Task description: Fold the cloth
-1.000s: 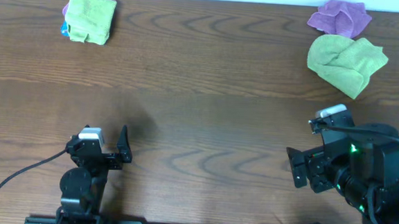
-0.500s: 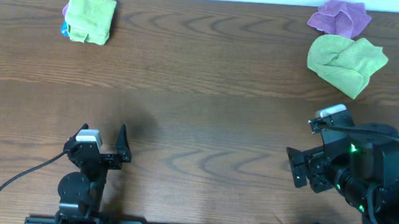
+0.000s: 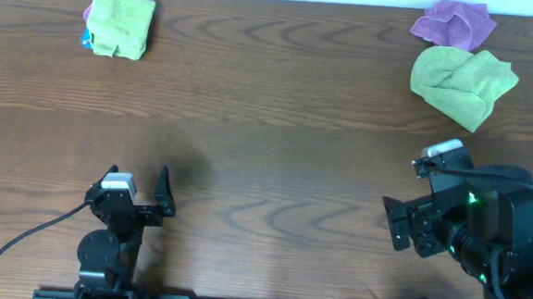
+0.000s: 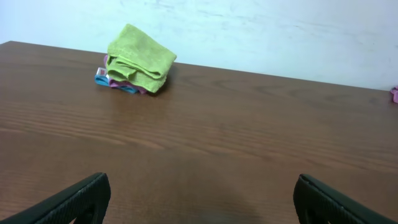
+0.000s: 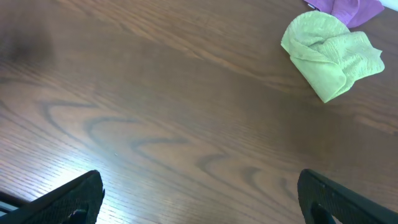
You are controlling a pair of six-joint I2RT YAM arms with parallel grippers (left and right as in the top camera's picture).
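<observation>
1. Two lime-green cloths lie on the table. The cloth is a loose, crumpled heap at the far right. The second green cloth is folded into a neat block at the far left.
2. One purple cloth is bunched at the far right edge. It lies just beyond the cloth and touches it.
3. In the left wrist view the folded green cloth tops a small stack. A purple layer and a blue layer show under it; I cannot tell what these are.
4. Two arms stand at the near edge, one on each side.
5. The left gripper has its jaws spread wide. Its dark fingers sit at the two lower corners of its own view, with only bare wood between them. It holds nothing and touches no cloth.
6. The right gripper is equally wide and empty. Its fingers frame bare table, and the cloth lies well apart from it, farther off and to the right.
7. The table is dark brown with a strong wood grain.
8. A pale, plain wall rises behind its far edge.
9. A black cable curves from the left arm toward the near left corner.
</observation>
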